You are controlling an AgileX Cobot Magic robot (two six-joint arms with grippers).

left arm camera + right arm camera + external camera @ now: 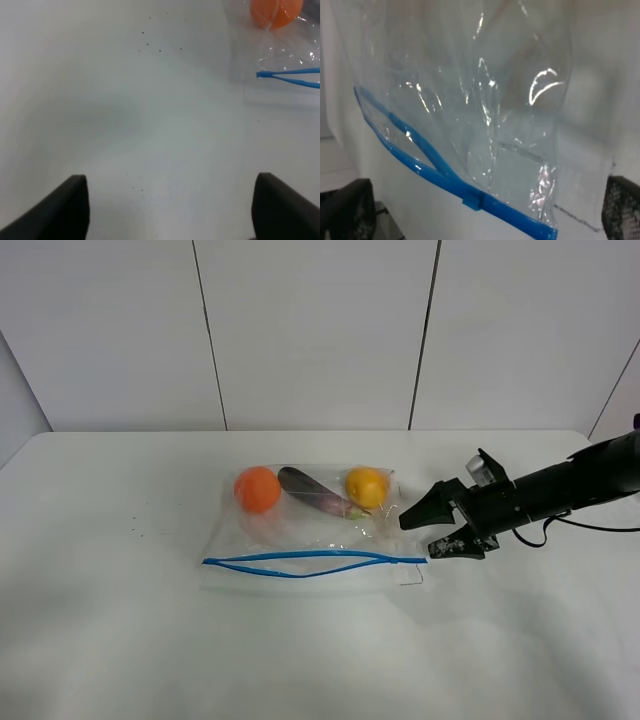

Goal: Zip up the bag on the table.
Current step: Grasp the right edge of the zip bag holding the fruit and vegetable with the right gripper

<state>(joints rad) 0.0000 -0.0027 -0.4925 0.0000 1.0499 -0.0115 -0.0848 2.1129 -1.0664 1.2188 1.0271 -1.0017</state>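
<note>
The table (100, 640) is the biggest thing here: white, matte, running side to side, w/ a pale panelled wall (310, 330) behind it. The black right arm (570, 480) reaches in low from the right, pointing toward the middle. The bag (300, 535) lies flat near the centre of the table, clear and crinkly, zip edge to the front, fruit end toward the wall.

The right fingers (425, 512) sit just beside the bag's right end, spread wide, released, not clamped on anything. In the right wrist view the bag's corner and zip end show btwn the two tips, but I can't tell if either tip touches the plastic. The left fingers (70, 207) show only in the left wrist view: also spread wide, released, over bare table, the bag's left end well ahead of them.

Inside the bag, along the far edge: an orange (258, 489) at left, a dark purple eggplant (315, 492) slantwise in the mid, a yellow fruit (367, 486) at right. The blue zipper strip (310, 560) runs along the near edge; its two tracks bow apart thru the mid and meet toward both ends, so the bag's unzipped. A small blue slider (472, 202) sits on the strip near the right end. A few dark specks (150, 42) dot the table left of the bag.
</note>
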